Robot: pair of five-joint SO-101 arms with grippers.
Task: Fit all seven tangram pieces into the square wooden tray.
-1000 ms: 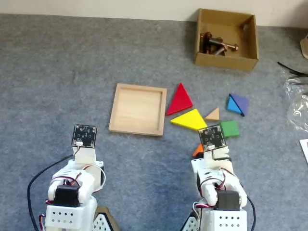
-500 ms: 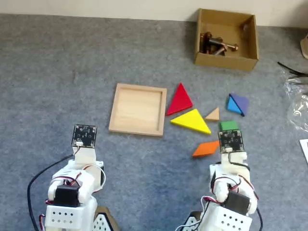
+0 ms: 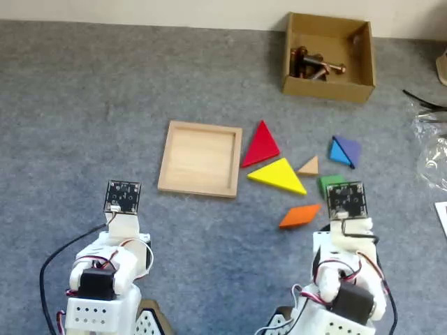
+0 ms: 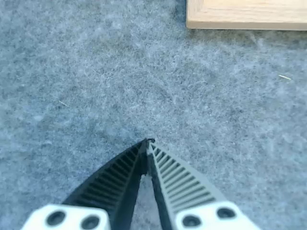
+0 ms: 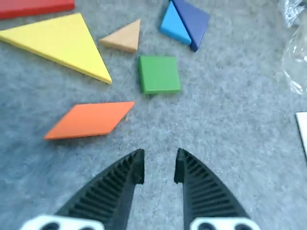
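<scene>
Here, the empty wooden tray [image 3: 200, 159] lies on the tabletop [image 3: 105, 84], all 7 pieces [image 3: 260, 144] outside it toward the right arm: yellow triangle [image 3: 278, 174] just beside the tray, orange parallelogram [image 3: 299, 216] and green square [image 5: 159, 74] farther off. Right end effector [image 5: 158, 166], slightly parted, should probably widen and align with 1 piece's edges; left end effector [image 4: 146, 143], closed, hangs near the tray.

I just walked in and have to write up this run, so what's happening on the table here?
Two robot arms face a tangram puzzle; nothing is in the wooden tray yet. The red triangle, yellow triangle, tan triangle, blue triangle, purple piece, green square and orange parallelogram lie on the grey mat beside it. The right gripper is open and empty near the orange parallelogram; the left gripper is shut over bare mat near the tray.
</scene>
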